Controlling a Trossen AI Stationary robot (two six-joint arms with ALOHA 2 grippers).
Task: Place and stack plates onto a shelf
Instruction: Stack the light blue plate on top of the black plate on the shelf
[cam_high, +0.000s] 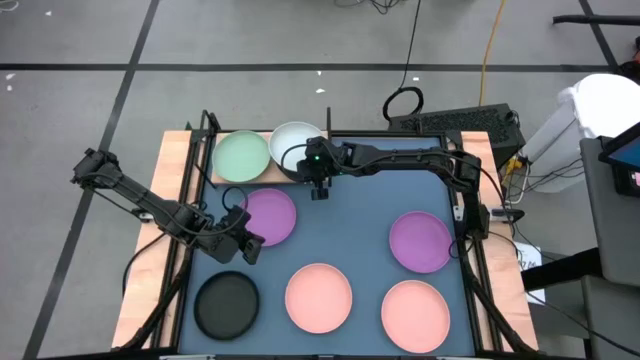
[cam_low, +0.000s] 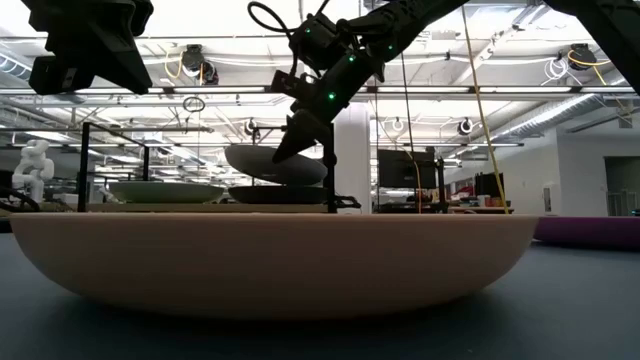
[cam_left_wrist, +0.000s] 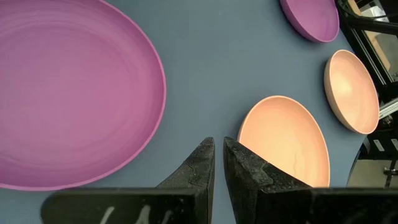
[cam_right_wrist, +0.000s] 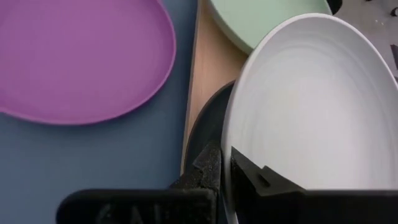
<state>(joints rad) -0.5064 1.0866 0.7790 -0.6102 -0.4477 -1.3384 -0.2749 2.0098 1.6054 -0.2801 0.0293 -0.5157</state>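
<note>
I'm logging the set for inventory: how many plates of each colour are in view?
Purple plates: 2
Salmon pink plates: 2
Black plates: 2, one under the whitish
Pale green plate: 1
Whitish plate: 1
Total: 8

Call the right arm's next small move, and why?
Probably lower a bit, then release. The right gripper pinches the white plate's rim, and the low view shows it tilted, hanging just above the black plate on the shelf.

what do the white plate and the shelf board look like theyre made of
White plate: probably matte plastic or glazed ceramic; smooth, evenly coloured, with only a soft sheen and faint ring marks. The right gripper holds its rim.
Shelf board: pale wood or laminate, judging by its light tan, unglossy face.
</note>
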